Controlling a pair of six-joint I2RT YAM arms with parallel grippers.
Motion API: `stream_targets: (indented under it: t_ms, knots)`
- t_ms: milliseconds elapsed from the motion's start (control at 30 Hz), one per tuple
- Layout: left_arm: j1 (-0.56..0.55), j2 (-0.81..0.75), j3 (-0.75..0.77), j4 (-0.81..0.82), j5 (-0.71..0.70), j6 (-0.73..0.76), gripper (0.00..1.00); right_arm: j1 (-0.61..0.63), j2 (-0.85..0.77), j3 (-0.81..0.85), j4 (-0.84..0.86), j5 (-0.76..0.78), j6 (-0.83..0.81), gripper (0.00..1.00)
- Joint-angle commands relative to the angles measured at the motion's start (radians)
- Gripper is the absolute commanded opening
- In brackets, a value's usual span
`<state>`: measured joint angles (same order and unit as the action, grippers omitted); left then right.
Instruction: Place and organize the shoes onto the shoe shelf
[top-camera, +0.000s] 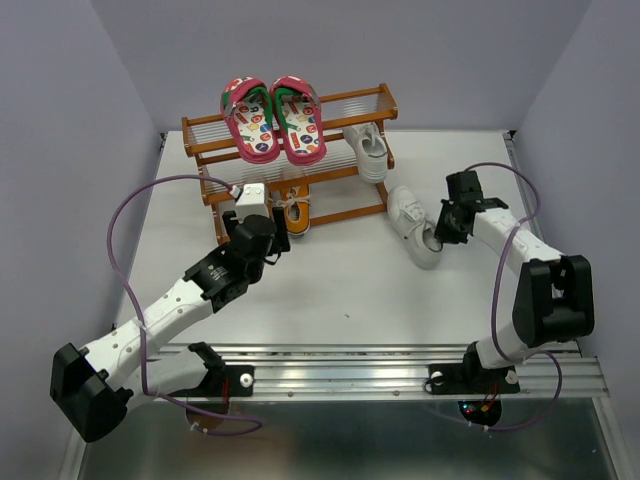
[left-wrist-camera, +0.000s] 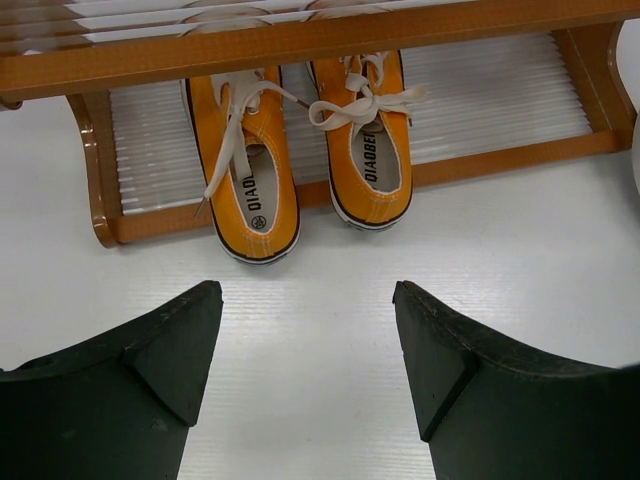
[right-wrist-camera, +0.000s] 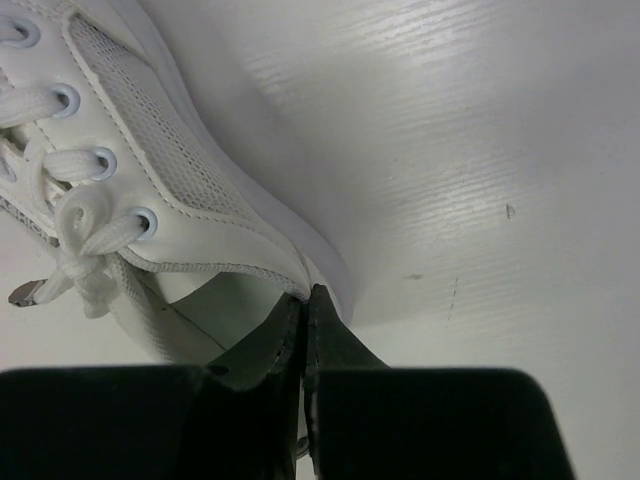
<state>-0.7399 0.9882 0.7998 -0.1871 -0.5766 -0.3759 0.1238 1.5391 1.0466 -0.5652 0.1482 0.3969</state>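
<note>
**Legible markings.** Orange pair (left-wrist-camera: 300, 150): each grey insole is printed "QIAOBE" in black, running heel to toe, with a small round mark on the left shoe's insole too small to read. The pink pair (top-camera: 272, 118) carries colourful sticker prints whose lettering cannot be read.

**Shoe shelf** (top-camera: 205, 165): an orange-brown frame with two tiers of pale rods, standing at the far middle of the white surface (top-camera: 340, 290).
- The pink pair lies side by side on the top tier, left of centre.
- The orange pair sits on the lower tier, left of centre, with white laces loose and heels over the front rail. The top tier's front rail hides the toes in the left wrist view.
- First white sneaker (top-camera: 368, 150): at the shelf's right end; which tier cannot be told.
- Second white sneaker (top-camera: 412, 222): on the surface, just right of the shelf.

**Left claw** (left-wrist-camera: 306, 290): fingers wide apart and holding nothing, above bare surface facing the orange pair.

**Right claw** (right-wrist-camera: 305, 300): fingers pressed together, pinching the second white sneaker's heel collar.

**Surroundings.** Purple cables (top-camera: 120, 225) loop beside both arms. A metal rail (top-camera: 350, 375) runs along the near edge.
</note>
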Motion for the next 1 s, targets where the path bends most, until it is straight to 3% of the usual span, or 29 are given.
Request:
stream_targets:
  t_ms: [0, 300, 433, 600, 700, 767, 967]
  knots:
    - [-0.003, -0.020, 0.045, -0.002, -0.049, 0.025, 0.80, -0.003, -0.103, -0.003, -0.010, 0.031, 0.023, 0.01]
    - [-0.003, -0.014, 0.110, 0.000, -0.068, 0.060, 0.81, -0.003, -0.246, 0.000, -0.120, 0.045, 0.071, 0.01]
    - [-0.003, 0.000, 0.113, 0.006, -0.065, 0.068, 0.81, -0.003, -0.263, -0.040, -0.168, 0.016, 0.170, 0.01]
    - [-0.003, 0.010, 0.105, 0.011, -0.055, 0.055, 0.81, -0.003, -0.263, -0.175, -0.090, -0.136, 0.204, 0.01]
    - [-0.003, 0.013, 0.105, 0.012, -0.052, 0.057, 0.81, -0.003, -0.231, -0.195, -0.070, -0.167, 0.185, 0.27]
    - [-0.003, 0.013, 0.105, 0.012, -0.054, 0.058, 0.81, -0.003, -0.214, -0.194, -0.070, -0.154, 0.172, 0.36]
    - [-0.003, 0.015, 0.107, 0.015, -0.046, 0.054, 0.81, -0.003, -0.180, -0.180, -0.067, -0.122, 0.122, 0.39]
